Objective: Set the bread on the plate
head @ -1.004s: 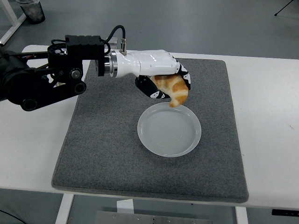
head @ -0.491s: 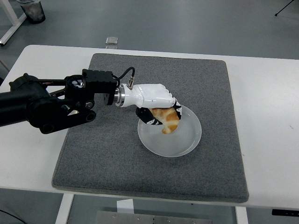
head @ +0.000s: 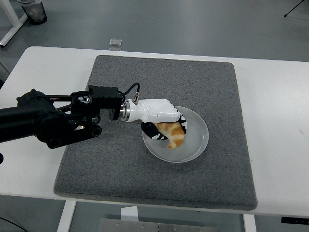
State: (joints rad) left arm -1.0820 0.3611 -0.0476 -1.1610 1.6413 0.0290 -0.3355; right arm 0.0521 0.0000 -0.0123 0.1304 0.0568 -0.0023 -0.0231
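A golden-brown croissant (head: 173, 134) is held in my left hand (head: 161, 121), whose white and black fingers are curled around it. The hand sits low over the left part of the white round plate (head: 195, 140), and the bread's lower tip looks close to or touching the plate's surface. The plate lies near the middle of the grey mat (head: 116, 159). My left arm reaches in from the left edge across the mat. My right arm is out of view.
The grey mat covers most of the white table (head: 275, 145). A small clear object (head: 115, 42) lies on the floor past the table's far edge. A dark bin (head: 33, 10) stands at the top left.
My left hand has come down and toward the near side with the croissant, from above the plate's far rim to low over the plate. The arm has dropped with it.
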